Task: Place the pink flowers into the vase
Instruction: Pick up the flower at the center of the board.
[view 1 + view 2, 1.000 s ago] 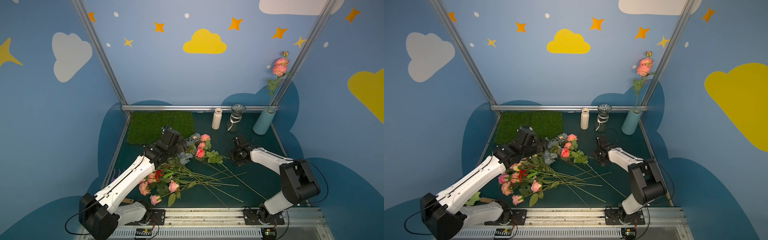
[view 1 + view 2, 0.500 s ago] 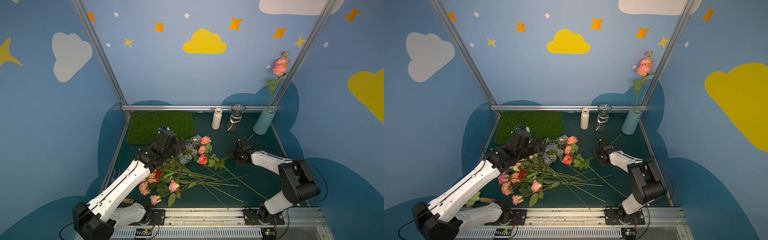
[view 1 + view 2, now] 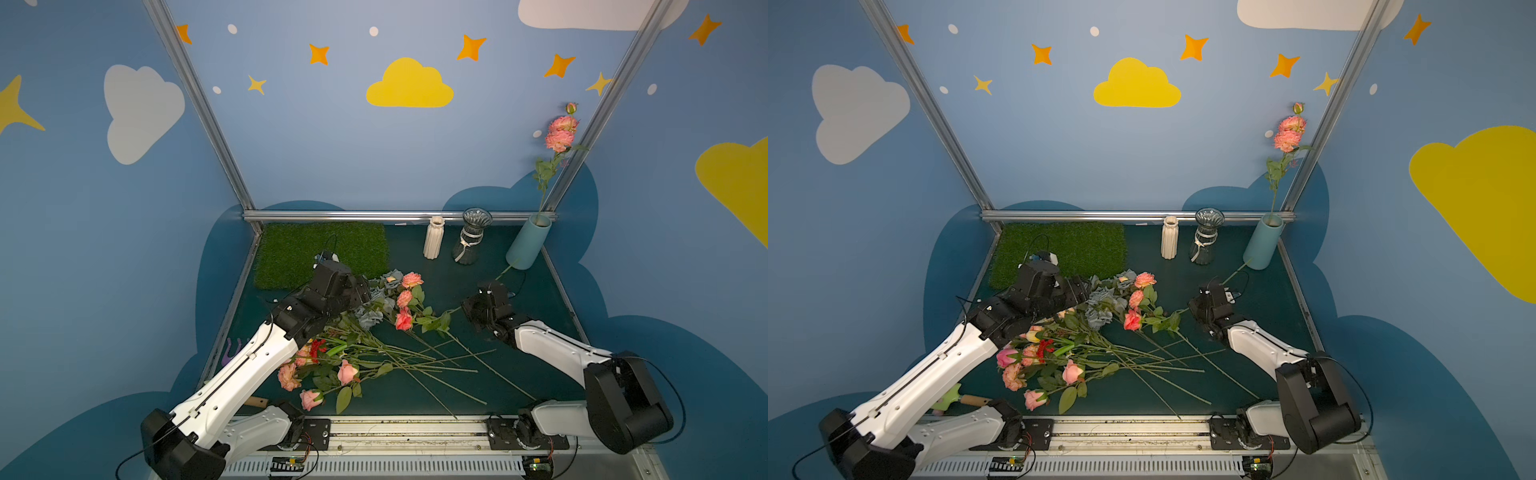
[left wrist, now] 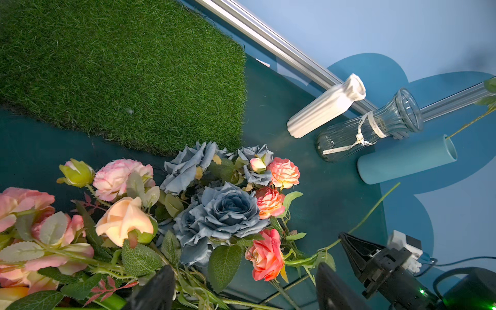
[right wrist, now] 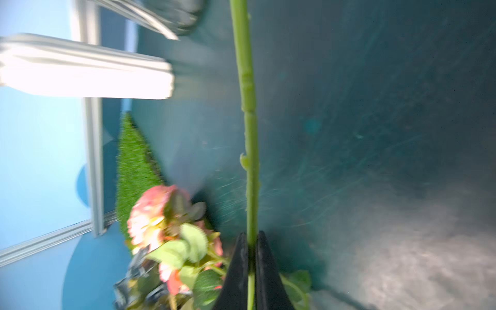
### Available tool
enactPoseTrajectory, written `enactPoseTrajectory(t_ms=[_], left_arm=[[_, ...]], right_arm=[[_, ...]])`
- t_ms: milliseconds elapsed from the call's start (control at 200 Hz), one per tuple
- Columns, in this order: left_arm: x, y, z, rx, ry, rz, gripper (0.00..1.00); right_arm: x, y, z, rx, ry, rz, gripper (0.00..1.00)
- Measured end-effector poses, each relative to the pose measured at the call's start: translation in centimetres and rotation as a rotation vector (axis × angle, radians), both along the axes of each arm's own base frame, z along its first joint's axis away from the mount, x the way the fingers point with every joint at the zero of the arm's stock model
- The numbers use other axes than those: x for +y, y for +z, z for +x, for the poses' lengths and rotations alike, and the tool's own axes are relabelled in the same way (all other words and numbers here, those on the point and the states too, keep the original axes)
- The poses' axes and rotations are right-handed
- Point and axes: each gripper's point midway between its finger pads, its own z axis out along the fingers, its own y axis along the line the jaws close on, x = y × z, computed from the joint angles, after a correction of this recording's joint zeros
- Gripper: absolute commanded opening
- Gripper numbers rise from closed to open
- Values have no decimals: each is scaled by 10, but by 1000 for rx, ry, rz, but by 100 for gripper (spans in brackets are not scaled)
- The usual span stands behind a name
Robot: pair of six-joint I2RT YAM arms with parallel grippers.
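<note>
The pink flowers (image 3: 324,370) lie in a loose pile at the table's middle left, stems fanning right. One spray of salmon blooms (image 3: 404,320) (image 3: 1133,320) lies apart; its green stem (image 5: 247,107) runs through my right gripper (image 5: 249,236) (image 3: 467,308), which is shut on it. The stem's free end points at the light blue vase (image 3: 528,245) (image 3: 1262,245) at the back right, which holds one tall pink stem (image 3: 561,133). My left gripper (image 4: 243,271) (image 3: 361,291) is open, hovering over the pile's blooms with nothing clamped.
A white ribbed vase (image 3: 433,238) and a glass vase (image 3: 471,241) stand left of the blue one. A grass mat (image 3: 322,251) covers the back left. Grey-blue roses (image 4: 225,212) and a red carnation (image 3: 318,345) lie among the pink ones.
My right gripper has shut on the spray's stem, and the stem's end now points toward the blue vase. The left arm drew back a little to the left, still open.
</note>
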Motion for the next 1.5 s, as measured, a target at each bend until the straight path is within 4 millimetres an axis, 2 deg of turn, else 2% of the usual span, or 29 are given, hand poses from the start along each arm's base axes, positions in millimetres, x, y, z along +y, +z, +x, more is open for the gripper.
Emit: enactPoseTrajectory(t_ms=[190, 300, 476, 576, 676, 761, 876, 1031, 1131, 1216, 1367, 1442, 1502], left_arm=[[-2, 0, -1, 4, -10, -5, 83], [-5, 2, -3, 7, -29, -10, 83], [-27, 30, -7, -39, -106, -46, 83], [-49, 54, -12, -80, -173, -72, 83], [-71, 68, -19, -95, -246, -129, 83], [-88, 73, -22, -86, -296, -209, 84], [-119, 80, -24, -76, -365, -352, 84], [-171, 80, -37, -30, -466, -520, 84], [-195, 84, -46, -13, -505, -621, 84], [-201, 84, -47, -6, -500, -714, 84], [-199, 78, -40, 5, -457, -835, 84], [-195, 85, -34, 5, -455, -860, 83], [-190, 97, -28, -19, -453, -841, 83]], right_arm=[[10, 47, 0, -169, 30, -20, 0], [13, 67, -2, -247, 54, -66, 0], [25, 116, -2, -399, 92, -140, 0], [26, 144, -6, -492, 96, -174, 0], [22, 169, -11, -578, 94, -199, 0], [17, 188, -13, -642, 81, -215, 0], [15, 203, -14, -698, 75, -228, 0], [21, 221, -17, -773, 89, -266, 0], [28, 242, -19, -847, 95, -291, 0], [33, 258, -21, -905, 99, -307, 0], [44, 275, -25, -985, 145, -359, 0], [53, 283, -26, -1015, 193, -382, 0], [60, 291, -27, -1045, 236, -397, 0]])
